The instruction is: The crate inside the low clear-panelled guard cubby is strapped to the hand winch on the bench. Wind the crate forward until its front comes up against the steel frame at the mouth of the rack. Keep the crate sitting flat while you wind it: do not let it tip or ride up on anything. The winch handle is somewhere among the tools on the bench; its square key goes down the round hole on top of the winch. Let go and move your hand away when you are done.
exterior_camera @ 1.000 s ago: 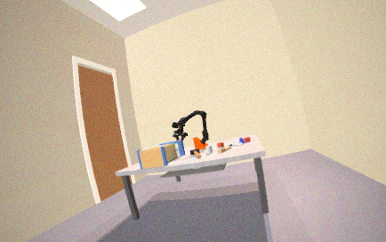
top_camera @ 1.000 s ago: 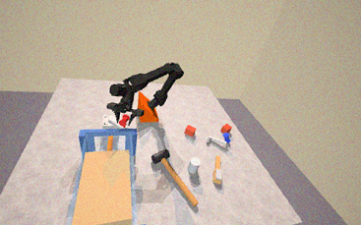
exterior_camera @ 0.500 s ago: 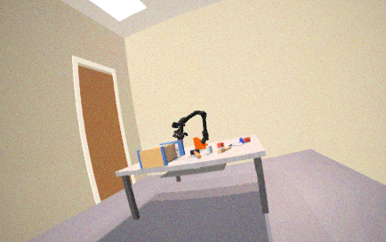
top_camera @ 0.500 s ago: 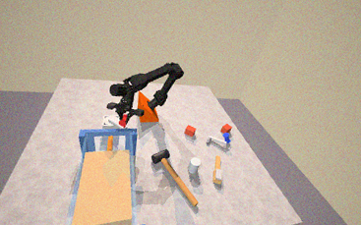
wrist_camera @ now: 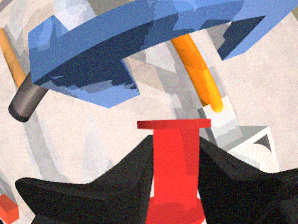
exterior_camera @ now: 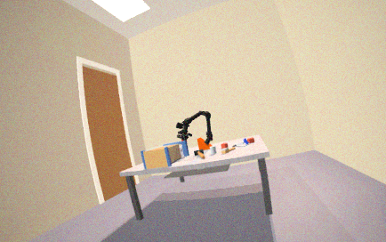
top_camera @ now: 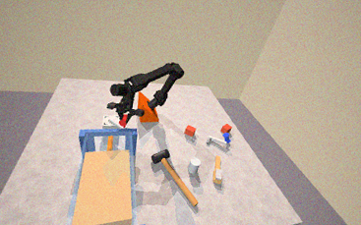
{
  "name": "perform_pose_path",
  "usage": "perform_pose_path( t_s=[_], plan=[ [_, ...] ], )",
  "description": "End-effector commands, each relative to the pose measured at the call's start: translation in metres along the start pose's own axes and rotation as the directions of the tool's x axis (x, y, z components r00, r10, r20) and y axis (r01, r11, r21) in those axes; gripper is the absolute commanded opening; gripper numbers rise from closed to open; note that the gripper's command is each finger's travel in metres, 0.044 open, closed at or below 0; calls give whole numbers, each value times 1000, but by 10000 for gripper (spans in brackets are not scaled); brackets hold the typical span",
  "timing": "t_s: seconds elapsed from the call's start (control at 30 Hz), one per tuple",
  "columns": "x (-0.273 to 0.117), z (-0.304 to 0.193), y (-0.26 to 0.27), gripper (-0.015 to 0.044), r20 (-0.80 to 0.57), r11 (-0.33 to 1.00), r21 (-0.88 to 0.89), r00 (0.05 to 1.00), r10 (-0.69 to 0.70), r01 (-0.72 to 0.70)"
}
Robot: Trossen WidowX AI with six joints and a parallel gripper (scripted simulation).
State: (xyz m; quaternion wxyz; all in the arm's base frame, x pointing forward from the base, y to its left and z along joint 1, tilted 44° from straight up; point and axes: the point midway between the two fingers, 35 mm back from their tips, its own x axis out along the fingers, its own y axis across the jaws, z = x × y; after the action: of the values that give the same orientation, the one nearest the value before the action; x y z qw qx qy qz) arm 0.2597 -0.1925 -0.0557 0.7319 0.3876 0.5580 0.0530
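One tool [top_camera: 124,118] [exterior_camera: 183,140] [wrist_camera: 172,140]: closed around the red knob [top_camera: 123,120] [wrist_camera: 176,165]
Winch [top_camera: 109,122] [wrist_camera: 257,150]: far left on the table [top_camera: 252,204] [exterior_camera: 240,153], beyond the rack
Crate [top_camera: 106,187] [exterior_camera: 156,158]: near left, inside the blue rack [top_camera: 109,134] [exterior_camera: 168,157] [wrist_camera: 150,37]
Hammer [top_camera: 176,177] [exterior_camera: 200,154] [wrist_camera: 27,100]: right of the crate

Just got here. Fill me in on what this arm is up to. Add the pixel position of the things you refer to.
The arm's gripper [top_camera: 124,120] [wrist_camera: 172,140] is shut on a red spool-shaped knob [top_camera: 123,120] [wrist_camera: 176,165] beside the white winch [top_camera: 108,120] [wrist_camera: 270,167]. An orange strap [top_camera: 110,143] [wrist_camera: 197,72] runs from there under the blue frame [top_camera: 108,130] [wrist_camera: 150,30] toward the crate [top_camera: 106,187] [exterior_camera: 156,158]. The crate's far end still has a gap to that frame, so the winding is unfinished.
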Motion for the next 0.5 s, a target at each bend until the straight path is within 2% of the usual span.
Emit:
perform_pose_path(
  t_s=[0.0, 0.47],
  plan=[
    [0, -6, 2, 0, -6, 1000, 5, 1000, 3, -3],
    [-7, -20, 6, 0, -7, 1000, 6, 1000, 3, -3]
  ],
)
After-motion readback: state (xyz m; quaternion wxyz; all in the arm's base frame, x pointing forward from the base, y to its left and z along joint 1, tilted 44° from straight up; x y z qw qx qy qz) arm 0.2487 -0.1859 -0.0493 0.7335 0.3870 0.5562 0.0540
